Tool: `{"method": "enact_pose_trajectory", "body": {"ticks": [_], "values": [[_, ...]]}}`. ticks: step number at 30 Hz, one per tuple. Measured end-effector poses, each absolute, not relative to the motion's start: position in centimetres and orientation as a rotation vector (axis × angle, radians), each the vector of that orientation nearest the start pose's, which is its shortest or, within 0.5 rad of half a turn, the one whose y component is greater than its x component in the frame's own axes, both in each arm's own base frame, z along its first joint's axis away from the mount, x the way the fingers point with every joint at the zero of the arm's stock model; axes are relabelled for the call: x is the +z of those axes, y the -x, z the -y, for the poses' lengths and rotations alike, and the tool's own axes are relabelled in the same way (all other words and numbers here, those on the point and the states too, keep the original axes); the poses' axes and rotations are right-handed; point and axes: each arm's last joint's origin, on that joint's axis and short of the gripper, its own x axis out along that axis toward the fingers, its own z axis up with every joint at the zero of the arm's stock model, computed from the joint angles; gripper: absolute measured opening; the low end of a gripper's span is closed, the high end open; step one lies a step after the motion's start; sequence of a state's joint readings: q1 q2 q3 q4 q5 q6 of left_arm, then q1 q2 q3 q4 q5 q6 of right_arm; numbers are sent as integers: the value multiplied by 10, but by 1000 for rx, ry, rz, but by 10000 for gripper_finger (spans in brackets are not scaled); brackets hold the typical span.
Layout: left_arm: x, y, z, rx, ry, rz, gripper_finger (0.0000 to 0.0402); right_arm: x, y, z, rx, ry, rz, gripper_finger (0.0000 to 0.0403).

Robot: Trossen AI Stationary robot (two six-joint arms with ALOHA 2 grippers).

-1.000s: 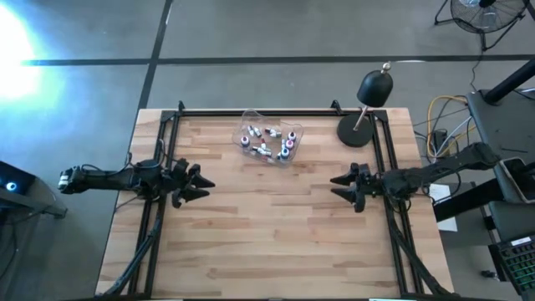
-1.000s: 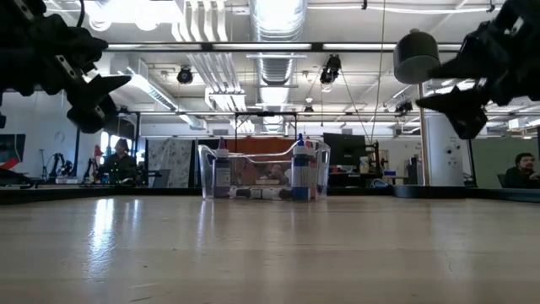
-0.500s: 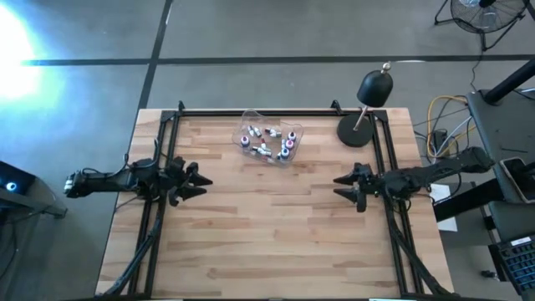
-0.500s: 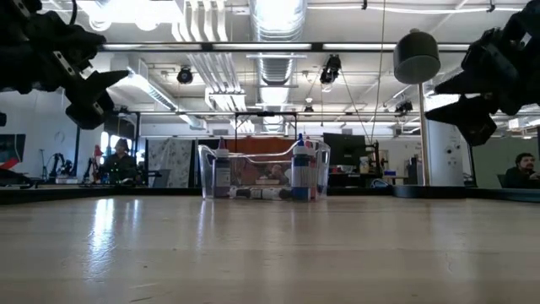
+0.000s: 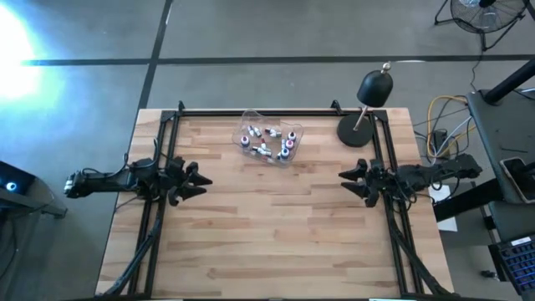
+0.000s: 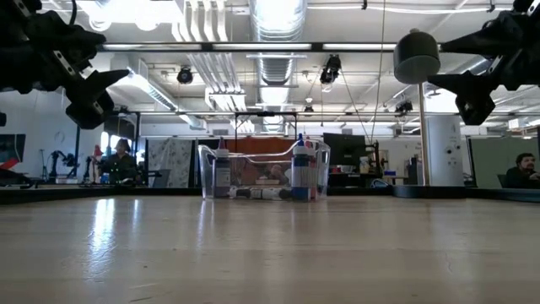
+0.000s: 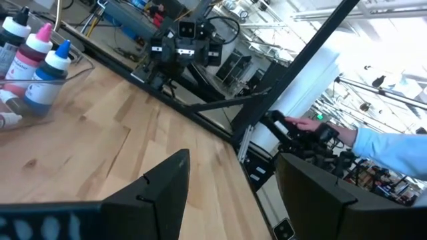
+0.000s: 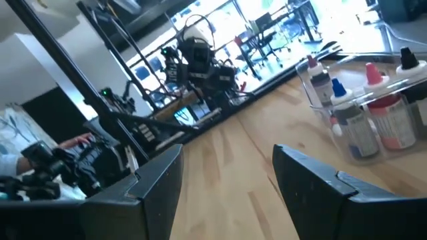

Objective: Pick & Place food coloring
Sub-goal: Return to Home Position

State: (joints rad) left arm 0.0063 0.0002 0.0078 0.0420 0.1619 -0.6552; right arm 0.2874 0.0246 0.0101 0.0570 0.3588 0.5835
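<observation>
The food coloring bottles (image 5: pixel 267 142), small, with red, blue and dark caps and pale labels, lie and stand inside a clear plastic tub (image 5: pixel 249 119) near the middle of the table's far edge. The low view shows two taller bottles (image 6: pixel 299 169) upright in the tub (image 6: pixel 205 173). My left gripper (image 5: pixel 201 181) hovers open above the table's left side. My right gripper (image 5: pixel 347 181) hovers open above the right side. Both point toward the table's middle, well short of the tub. The bottles (image 7: pixel 33 50) (image 8: pixel 367 100) show at the edge of each wrist view, beyond the open fingers.
A black desk lamp (image 5: pixel 374 88) stands on its round base (image 5: pixel 354 132) at the far right corner. Black frame rails (image 5: pixel 159 150) run along the table's left, right and far edges. Bare wood (image 5: pixel 272 226) lies between the grippers and toward the near edge. A person's hand and sleeve (image 7: pixel 373 140) show beyond the table's near edge.
My right gripper has drawn back toward the table's right edge and risen a little, still open. My left gripper has barely moved. The tub and bottles have stayed where they were.
</observation>
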Motion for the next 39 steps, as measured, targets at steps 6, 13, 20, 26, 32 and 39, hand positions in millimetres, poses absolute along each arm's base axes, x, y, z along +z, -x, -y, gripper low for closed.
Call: {"method": "enact_pose_trajectory", "body": {"ticks": [6,13,20,26,32,39], "values": [[170,-97,4,-166,650,-5,197,172,-94,-17,-52,-604,82,224],[170,-97,4,-165,650,-6,197,172,-94,-17,-52,-604,83,224],[169,-97,4,-165,650,-7,197,172,-94,-17,-52,-604,83,224],[169,-97,4,-165,650,-8,197,171,-95,-18,-57,-598,65,224],[169,-97,4,-165,650,-9,197,170,-96,-18,-59,-596,58,224],[169,-97,4,-166,650,-10,197,170,-96,-18,-60,-587,57,224]]}}
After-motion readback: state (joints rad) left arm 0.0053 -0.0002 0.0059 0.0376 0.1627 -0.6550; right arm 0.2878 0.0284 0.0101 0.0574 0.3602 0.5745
